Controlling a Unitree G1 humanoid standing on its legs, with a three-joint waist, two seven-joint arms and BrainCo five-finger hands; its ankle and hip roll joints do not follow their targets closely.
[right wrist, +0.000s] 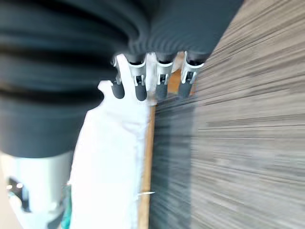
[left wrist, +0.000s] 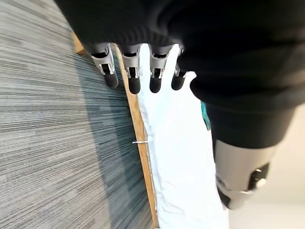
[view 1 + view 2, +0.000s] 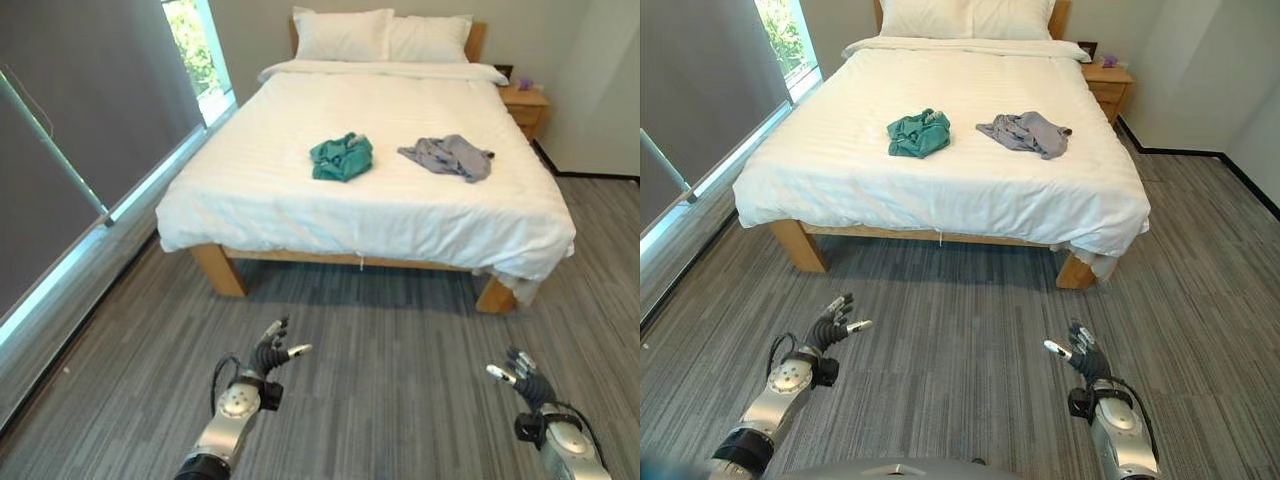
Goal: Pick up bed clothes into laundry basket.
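A crumpled green garment (image 3: 342, 157) lies near the middle of the white bed (image 3: 300, 200). A crumpled grey garment (image 3: 450, 155) lies to its right on the same sheet. My left hand (image 3: 269, 353) hangs low over the carpet in front of the bed, fingers relaxed and holding nothing. My right hand (image 3: 524, 379) hangs at the lower right, also open and empty. Both hands are well short of the bed's near edge. In the left wrist view the fingers (image 2: 134, 78) point toward the bed's side (image 2: 181, 162); in the right wrist view the fingers (image 1: 140, 85) do the same.
Two pillows (image 3: 380, 36) rest at the headboard. A wooden nightstand (image 3: 525, 105) stands at the bed's far right. A window and grey blind (image 3: 80, 120) line the left wall. Grey carpet (image 3: 380, 370) stretches between me and the wooden bed frame (image 3: 218, 268).
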